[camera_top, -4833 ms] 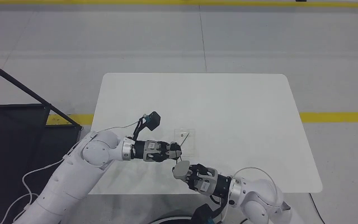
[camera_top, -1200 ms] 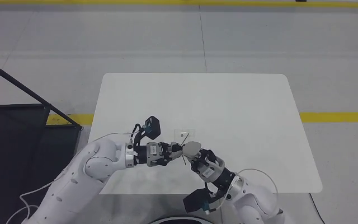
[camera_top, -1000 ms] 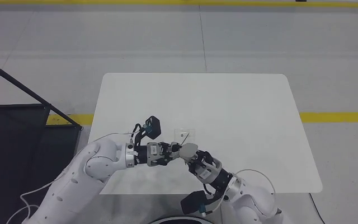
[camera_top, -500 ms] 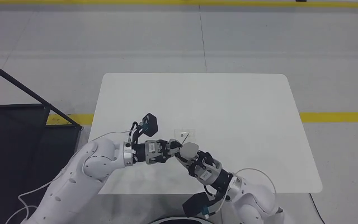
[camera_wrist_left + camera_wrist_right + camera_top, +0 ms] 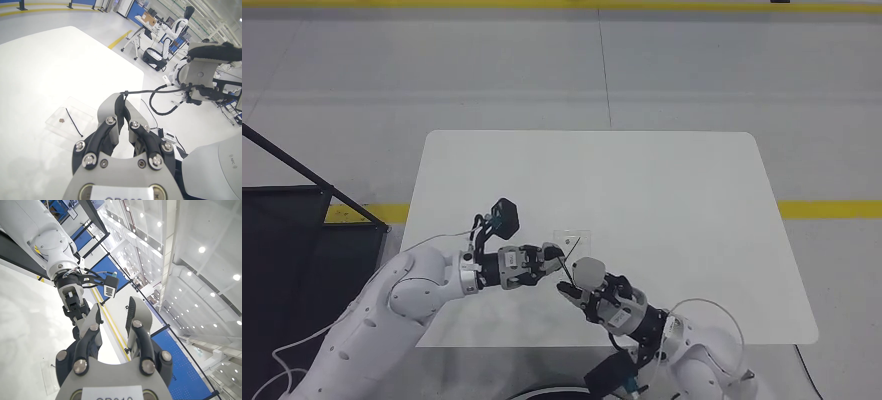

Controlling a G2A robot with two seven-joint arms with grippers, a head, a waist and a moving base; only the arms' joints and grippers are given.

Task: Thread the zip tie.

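1. where both arms meet over its near side, the white counter (image 5: 672, 190) carries a clear tray (image 5: 81, 110)
2. the left hand (image 5: 122, 103) hangs over the counter close by the tray, fingers pinched tight on the black zip tie (image 5: 125, 92)
3. the right hand (image 5: 113, 313) hovers near the left one, tips turned toward it, fingers spread apart and empty
4. the tray lies flat on the counter
5. the zip tie's head pokes out past the left hand's fingertips, strap clamped between the pads
6. a second black tie (image 5: 73, 123) lies slantwise inside the tray
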